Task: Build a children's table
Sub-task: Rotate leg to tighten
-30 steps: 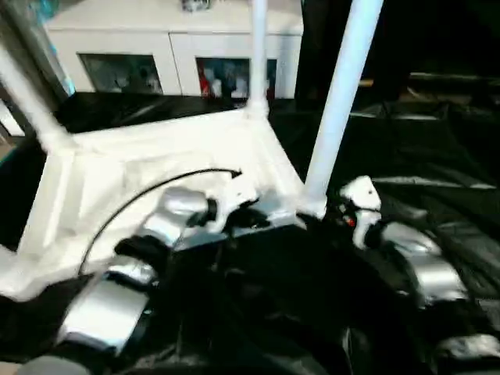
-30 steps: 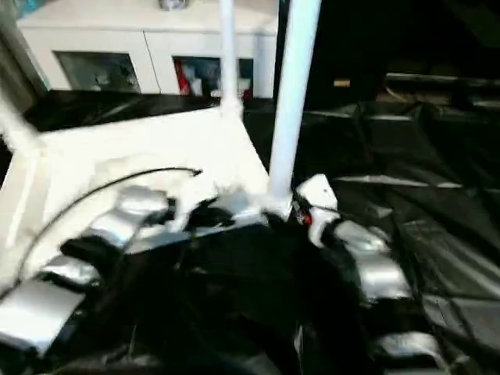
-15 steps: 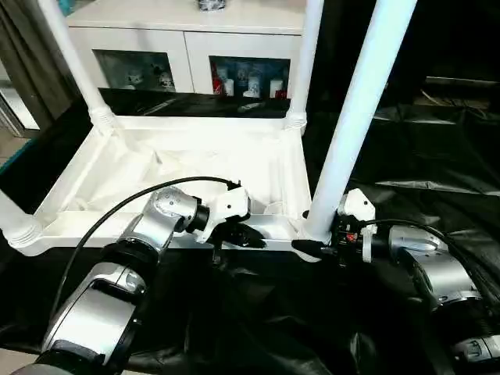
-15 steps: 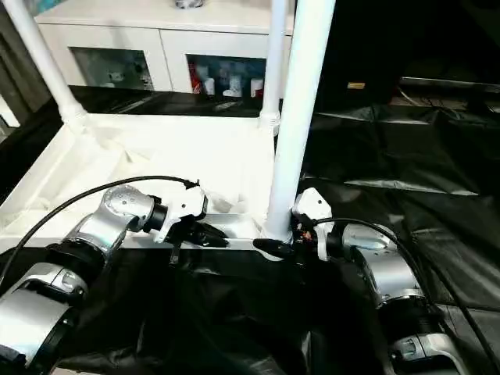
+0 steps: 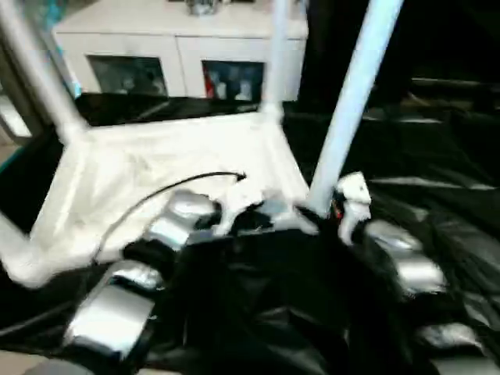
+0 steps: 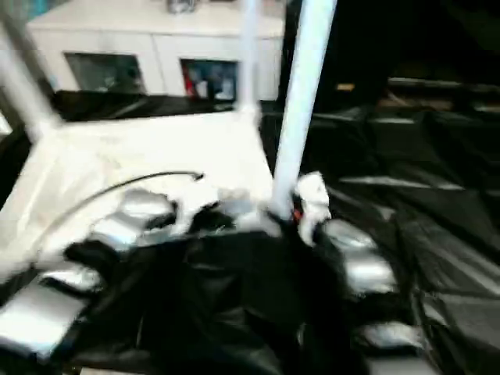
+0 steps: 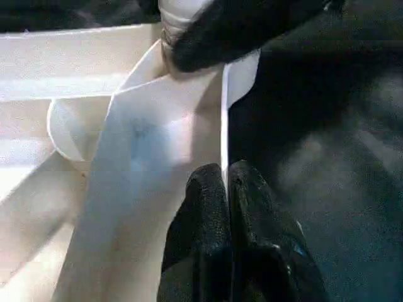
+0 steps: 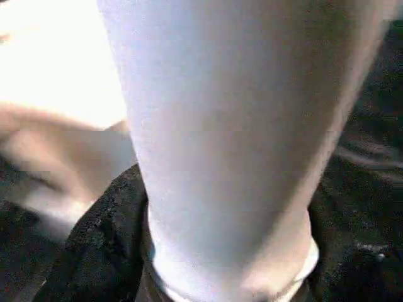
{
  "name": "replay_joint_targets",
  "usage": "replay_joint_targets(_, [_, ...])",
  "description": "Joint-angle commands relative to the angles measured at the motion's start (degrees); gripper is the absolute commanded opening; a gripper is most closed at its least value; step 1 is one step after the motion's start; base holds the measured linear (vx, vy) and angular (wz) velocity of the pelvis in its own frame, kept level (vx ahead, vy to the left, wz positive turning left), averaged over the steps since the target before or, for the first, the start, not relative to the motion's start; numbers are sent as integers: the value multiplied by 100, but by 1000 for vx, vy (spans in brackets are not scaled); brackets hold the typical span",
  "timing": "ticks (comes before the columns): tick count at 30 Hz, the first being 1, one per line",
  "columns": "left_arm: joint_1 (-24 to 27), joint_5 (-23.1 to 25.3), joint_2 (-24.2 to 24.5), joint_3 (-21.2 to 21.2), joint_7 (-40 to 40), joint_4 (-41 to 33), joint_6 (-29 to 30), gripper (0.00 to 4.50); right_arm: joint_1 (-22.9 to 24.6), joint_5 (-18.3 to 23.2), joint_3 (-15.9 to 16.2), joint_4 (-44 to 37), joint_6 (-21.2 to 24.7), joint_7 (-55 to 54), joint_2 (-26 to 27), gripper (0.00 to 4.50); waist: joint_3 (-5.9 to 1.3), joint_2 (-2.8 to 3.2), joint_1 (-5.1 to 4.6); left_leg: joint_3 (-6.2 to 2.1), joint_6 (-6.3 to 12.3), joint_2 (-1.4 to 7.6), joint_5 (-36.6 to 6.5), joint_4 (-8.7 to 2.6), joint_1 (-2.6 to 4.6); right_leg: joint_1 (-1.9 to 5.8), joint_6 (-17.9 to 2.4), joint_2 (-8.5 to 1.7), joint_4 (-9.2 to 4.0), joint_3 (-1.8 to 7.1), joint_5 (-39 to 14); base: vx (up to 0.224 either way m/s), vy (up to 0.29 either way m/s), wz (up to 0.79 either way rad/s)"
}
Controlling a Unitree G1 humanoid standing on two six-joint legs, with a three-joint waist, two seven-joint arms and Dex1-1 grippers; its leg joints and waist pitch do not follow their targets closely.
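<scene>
Compared with half a second ago, the head views have swung and smeared, so most of the shift across them belongs to the camera rather than to the things. Against that, the right gripper's fingers are further closed at the foot of the nearest leg [image 5: 349, 109], where a moment before they stood wider around it. The left gripper [image 7: 224, 189] stands at the same near rim as before.

The children's table [image 5: 156, 168] lies upside down on black sheeting [image 5: 437, 195], its ribbed underside facing up, with the legs standing up out of the corner sockets. Behind it stands a white cabinet [image 5: 176, 55] with glass doors; the items behind the glass are too blurred to read, and no label or writing can be made out anywhere.

In the left wrist view the left gripper's two black fingers [image 7: 204, 207] are pressed together on the thin upright edge of the table's rim, pinching it, near the corner socket [image 7: 182, 19].

In the right wrist view the near leg [image 8: 233, 126] fills the frame up close, with the right gripper's dark fingers either side of its base; whether they press on the leg or stand off it, I cannot tell.
</scene>
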Motion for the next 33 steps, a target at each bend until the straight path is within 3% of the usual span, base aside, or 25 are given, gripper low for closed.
replay_joint_targets(1, [-154,13,-321,70,762,143,202,0,18,-23,-146,495,357,-935,283,277,-313,-56,-43,-156,-171,168,-2498,-489,222,101,-910,-212,-542,119,-2899,0,0,0])
replay_joint_targets(3, [-200,40,-456,61,930,205,206,0,-60,-190,-26,560,290,-1140,461,277,-310,-57,-46,-160,-122,165,-2537,-485,222,93,-877,-218,-563,119,-2956,0,0,0])
replay_joint_targets(4, [-210,57,-493,47,966,224,195,0,-88,-267,36,581,258,-1181,518,277,-316,-53,-63,-175,-92,156,-2555,-498,181,118,-814,-216,-572,105,-2965,0,0,0])
replay_joint_targets(5, [-227,142,-529,-19,972,264,93,0,-143,-481,291,615,138,-1054,611,277,-317,-33,-63,-178,-80,154,-2570,-501,175,119,-800,-215,-573,102,-2962,0,0,0])
replay_joint_targets(8, [-212,164,-532,-66,849,254,13,0,-156,-561,557,560,-93,-602,707,277,-321,-56,-64,-176,-14,150,-2562,-497,167,117,-760,-221,-583,106,-2949,0,0,0])
replay_joint_targets(10, [-195,156,-502,-71,760,251,-42,0,-177,-460,543,534,-176,-388,745,332,-333,-66,-59,-177,52,158,-2420,-507,127,148,-806,-220,-552,113,-2772,0,0,0])
replay_joint_targets(13, [-168,163,-432,-101,664,243,-98,0,-167,-357,559,432,-224,-91,689,357,-339,-58,-57,-162,86,173,-2329,-507,122,150,-932,-216,-521,129,-2480,0,0,0])
replay_joint_targets(16, [-76,123,-259,-155,230,142,-288,0,-93,-359,650,184,-355,420,421,375,-344,-68,-48,-156,160,180,-2207,-507,83,198,-1041,-217,-481,135,-2183,0,0,0])
replay_joint_targets(19, [2,72,-90,-195,-238,56,-432,0,17,-277,721,-89,-405,1051,107,375,-359,-65,-38,-141,203,192,-2091,-496,98,200,-1147,-214,-449,143,-1950,0,0,0])
replay_joint_targets(20, [79,32,114,-258,-749,-42,-536,0,148,-143,787,-396,-385,1699,-251,375,-364,-67,-36,-138,251,196,-1983,-491,82,223,-1220,-216,-427,147,-1772,0,0,0])
replay_joint_targets(23, [120,42,298,-314,-1069,-89,-661,0,258,-50,819,-646,-308,2207,-551,375,-378,-51,19,-109,411,220,-1674,-464,58,257,-1389,-203,-358,138,-1296,0,0,0])
replay_joint_targets(24, [128,34,434,-315,-1250,-96,-718,0,406,33,887,-932,-232,2712,-837,375,-390,-54,49,-96,450,232,-1567,-449,84,252,-1451,-198,-340,139,-1122,0,0,0])
replay_joint_targets(28, [258,-271,624,-232,-2067,-330,-711,0,615,108,957,-1258,-141,3304,-1217,375,-419,-42,144,-84,631,248,-1124,-401,72,273,-1685,-215,-234,145,-449,0,0,0])
replay_joint_targets(33, [397,-497,751,-214,-2633,-613,-609,0,681,172,957,-1349,-90,3550,-1383,375,-421,-27,167,-70,632,256,-1119,-397,97,264,-1794,-214,-216,146,-363,0,0,0])
